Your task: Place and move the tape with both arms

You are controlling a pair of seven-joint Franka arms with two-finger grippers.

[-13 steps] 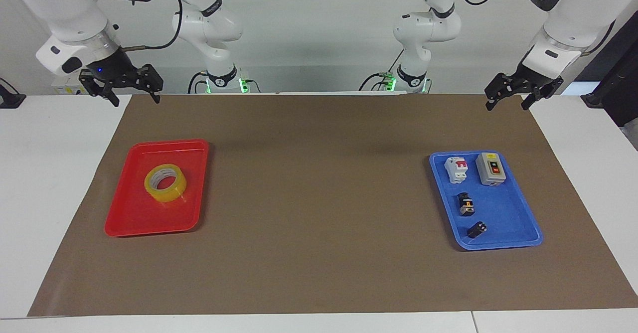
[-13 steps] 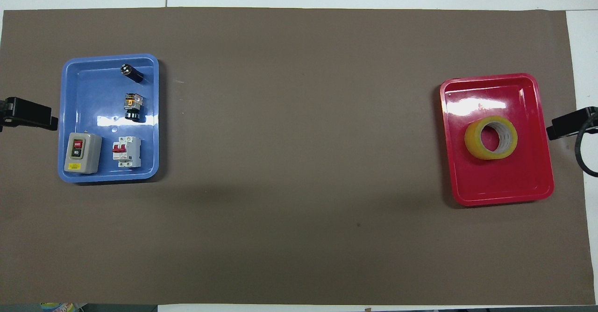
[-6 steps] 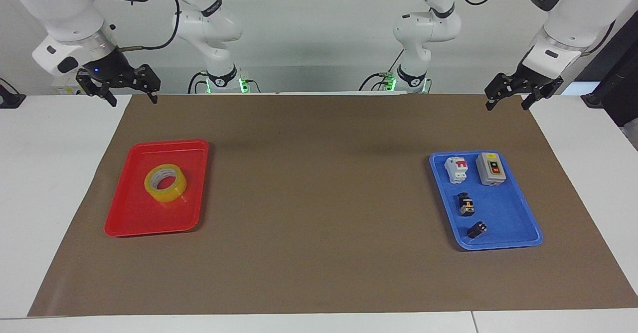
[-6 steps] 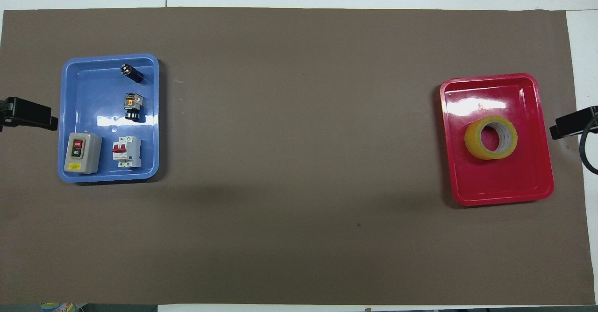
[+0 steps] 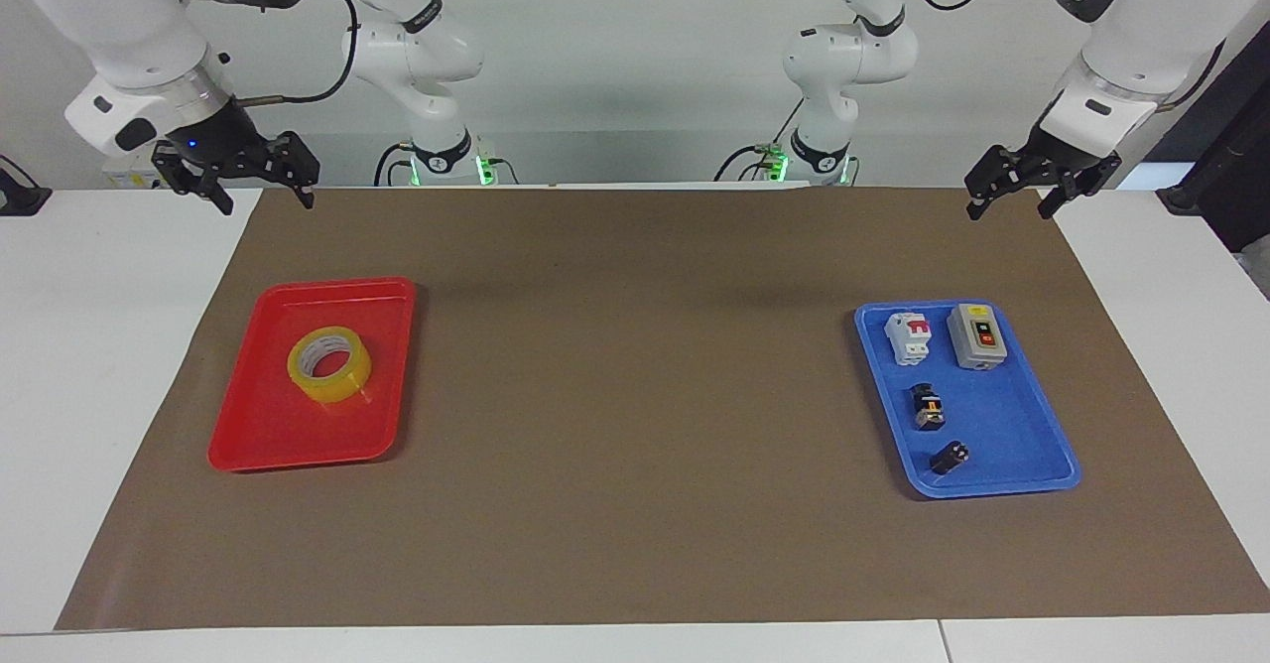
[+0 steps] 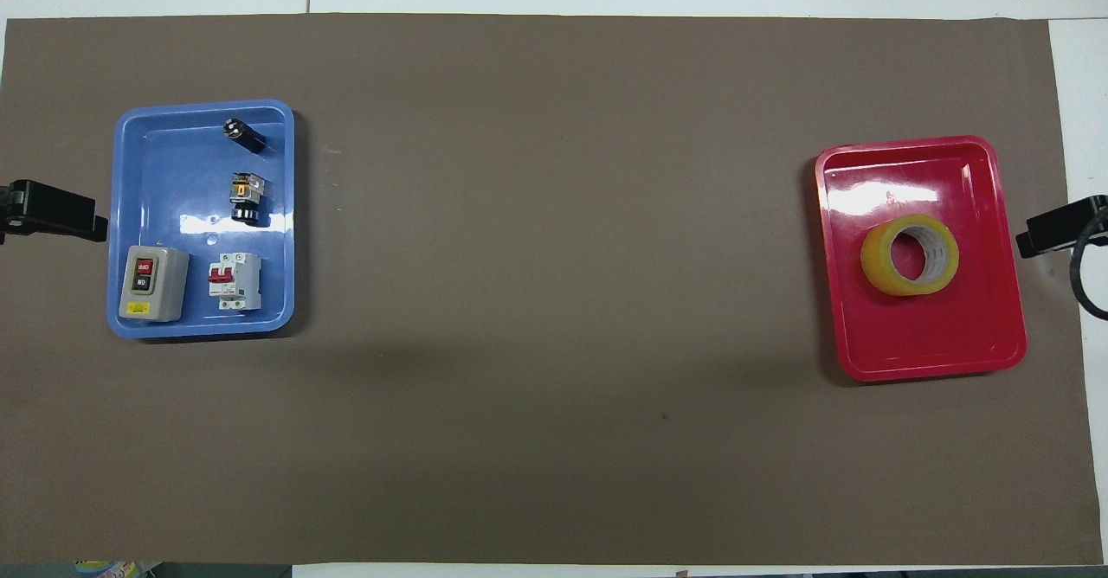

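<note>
The yellow tape (image 5: 329,366) lies flat in a red tray (image 5: 260,442) toward the right arm's end of the table; it also shows in the overhead view (image 6: 909,254). My right gripper (image 5: 268,198) is open and empty, up in the air over the right arm's end of the mat, well apart from the red tray (image 6: 926,353). In the overhead view the right gripper (image 6: 1052,230) shows at the edge. My left gripper (image 5: 1008,210) is open and empty, waiting in the air over the mat's other end; it also shows in the overhead view (image 6: 56,212).
A blue tray (image 5: 1002,425) toward the left arm's end holds a white breaker (image 5: 910,336), a grey switch box (image 5: 977,335) and two small black parts (image 5: 928,408). A brown mat (image 5: 635,395) covers the white table.
My right gripper has hardly moved. The tape, the trays and the left arm have not moved.
</note>
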